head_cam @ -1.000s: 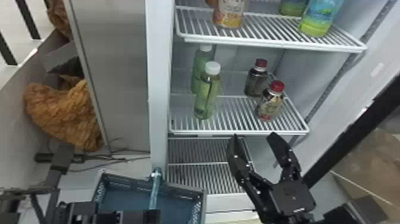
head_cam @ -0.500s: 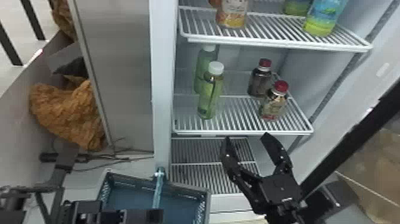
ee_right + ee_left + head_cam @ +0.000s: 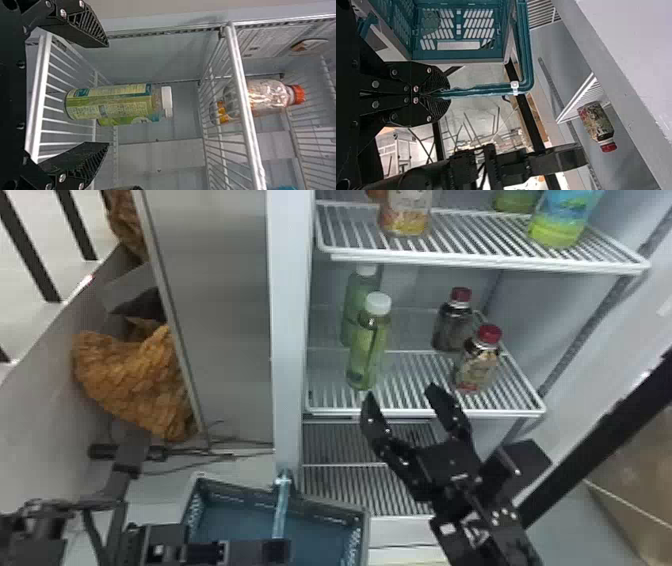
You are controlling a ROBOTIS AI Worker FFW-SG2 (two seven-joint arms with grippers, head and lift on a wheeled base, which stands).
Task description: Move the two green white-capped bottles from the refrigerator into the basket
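In the head view, the two green bottles [image 3: 367,355] stand on the middle shelf [image 3: 425,412], the right gripper [image 3: 400,391] gaping empty before it, the left gripper [image 3: 275,551] below it. The left wrist view has fingers [image 3: 440,82] clamped on the basket's handle [image 3: 482,91].

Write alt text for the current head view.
Two green white-capped bottles stand on a refrigerator shelf, left of two red-capped bottles, with the right tool open before the shelf's front edge. Below, the left tool grips a blue basket's handle. More bottles stand on the shelf above.
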